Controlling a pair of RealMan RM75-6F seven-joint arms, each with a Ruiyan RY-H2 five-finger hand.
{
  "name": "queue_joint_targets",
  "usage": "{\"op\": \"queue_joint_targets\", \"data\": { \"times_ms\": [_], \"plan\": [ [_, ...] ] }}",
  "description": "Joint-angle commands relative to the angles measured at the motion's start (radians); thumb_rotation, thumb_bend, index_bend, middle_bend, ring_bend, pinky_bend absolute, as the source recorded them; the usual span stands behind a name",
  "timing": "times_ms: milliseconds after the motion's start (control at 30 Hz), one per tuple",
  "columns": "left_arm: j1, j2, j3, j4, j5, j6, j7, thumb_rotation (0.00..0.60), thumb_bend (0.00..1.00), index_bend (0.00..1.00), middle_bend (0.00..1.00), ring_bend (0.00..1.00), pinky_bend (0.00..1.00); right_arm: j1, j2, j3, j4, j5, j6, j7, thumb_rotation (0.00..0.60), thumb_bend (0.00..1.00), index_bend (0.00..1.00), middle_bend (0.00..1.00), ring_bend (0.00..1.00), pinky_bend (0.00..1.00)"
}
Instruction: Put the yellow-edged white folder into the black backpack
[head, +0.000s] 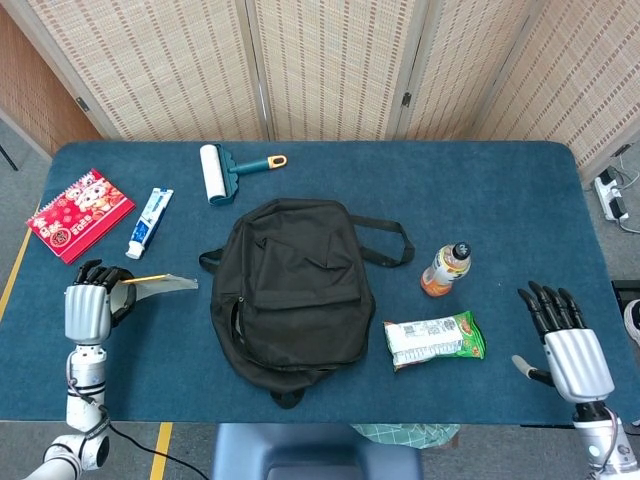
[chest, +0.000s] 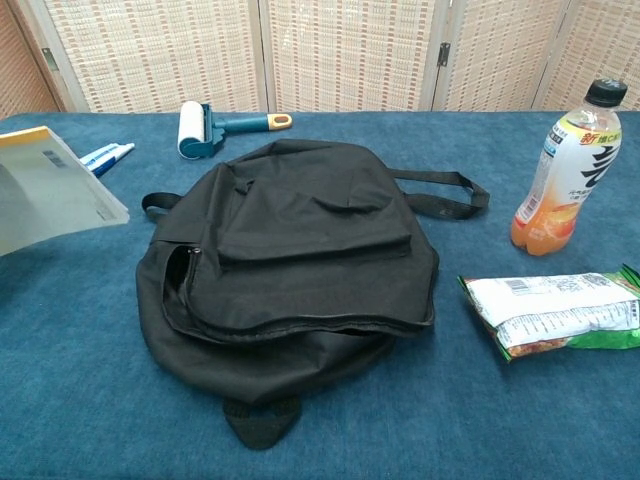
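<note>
The black backpack lies flat in the middle of the blue table, also in the chest view, with its side zip partly open at the left. My left hand at the table's left holds the yellow-edged white folder lifted off the table and tilted nearly edge-on to the head camera. In the chest view the folder shows as a pale sheet with a yellow top edge at far left. My right hand hovers open near the front right corner, holding nothing.
A red notebook, a toothpaste tube and a lint roller lie at the back left. An orange drink bottle stands right of the backpack, with a snack packet in front of it.
</note>
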Motion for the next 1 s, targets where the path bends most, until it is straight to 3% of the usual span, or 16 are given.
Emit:
{"op": "queue_joint_targets", "data": {
  "times_ms": [33,133,467,667,1000],
  "plan": [
    [0.008,0.019,0.004,0.002,0.04,0.097,-0.038,0.6,0.5,0.73,0.61,0.51,0.31,0.036,-0.003,-0.007,-0.038,-0.031,-0.046,-0.026,0.6,0.04,0.11,0.11,0.09,0.08],
    [0.01,0.03,0.011,-0.012,0.062,0.152,-0.044,0.6,0.5,0.73,0.61,0.51,0.32,0.076,-0.012,-0.014,-0.069,-0.054,-0.105,-0.057,0.6,0.06,0.19,0.16,0.12,0.19],
    [0.008,0.063,0.037,-0.084,0.14,0.296,-0.035,0.6,0.49,0.74,0.63,0.52,0.34,0.266,-0.086,0.021,-0.163,-0.02,-0.384,-0.115,0.6,0.13,0.34,0.28,0.24,0.35],
    [0.004,0.074,0.049,-0.116,0.171,0.334,-0.016,0.6,0.49,0.75,0.64,0.54,0.36,0.393,-0.179,0.069,-0.153,0.054,-0.542,-0.083,0.6,0.13,0.37,0.29,0.25,0.37],
    [0.0,0.081,0.061,-0.136,0.198,0.348,0.004,0.6,0.49,0.75,0.64,0.54,0.37,0.545,-0.334,0.124,-0.08,0.163,-0.691,-0.072,0.6,0.13,0.37,0.29,0.26,0.38]
  ]
}}
